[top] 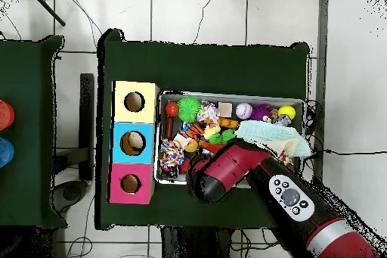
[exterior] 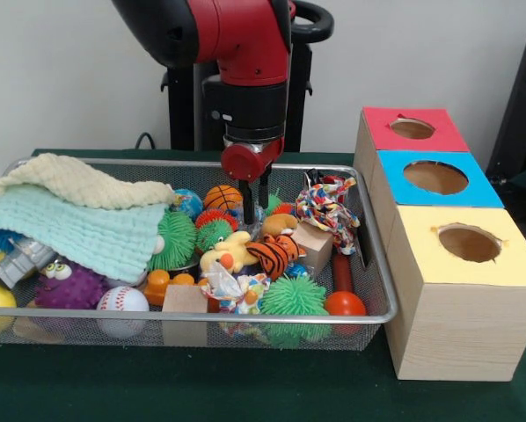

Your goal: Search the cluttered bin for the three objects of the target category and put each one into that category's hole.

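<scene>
So the gripper (exterior: 255, 195) hung inside the wire bin (exterior: 368, 264), jaws apart and gripping nothing, just behind the tiger-striped toy (exterior: 272, 254), with the three-hole box (exterior: 448, 255) just beside the bin.

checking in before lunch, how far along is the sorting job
Nothing looks sorted yet: the holes in the red box, blue box and yellow box show no toys inside, though their depths are hidden. In hand: the end effector is down in the bin among the toys, holding nothing visible. Left: apparently all three objects.
</scene>
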`<state>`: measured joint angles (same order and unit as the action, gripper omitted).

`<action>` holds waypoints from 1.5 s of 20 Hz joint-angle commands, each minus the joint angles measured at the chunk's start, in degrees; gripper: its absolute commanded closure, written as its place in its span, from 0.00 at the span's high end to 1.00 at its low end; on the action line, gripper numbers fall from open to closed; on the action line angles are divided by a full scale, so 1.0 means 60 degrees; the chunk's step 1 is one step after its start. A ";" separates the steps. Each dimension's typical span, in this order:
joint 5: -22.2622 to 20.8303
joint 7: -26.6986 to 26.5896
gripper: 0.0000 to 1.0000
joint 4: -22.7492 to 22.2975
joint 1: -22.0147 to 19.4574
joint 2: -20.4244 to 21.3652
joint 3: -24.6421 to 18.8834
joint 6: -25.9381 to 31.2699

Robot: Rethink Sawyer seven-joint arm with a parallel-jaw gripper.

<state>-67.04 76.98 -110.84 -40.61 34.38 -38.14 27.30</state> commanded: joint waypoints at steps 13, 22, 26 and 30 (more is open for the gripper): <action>-0.0683 -0.0927 1.00 0.1250 -0.0053 -0.0405 0.0243 -0.0226; -0.0731 -0.0850 1.00 0.1429 -0.0043 -0.0510 0.0399 -0.0183; -0.0834 -0.0645 1.00 0.1454 0.0025 -0.0474 0.0487 -0.0306; -0.0893 -0.0648 1.00 0.1457 -0.0019 -0.0476 0.0476 -0.0412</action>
<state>-66.94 76.98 -109.46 -40.22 34.08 -37.60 27.29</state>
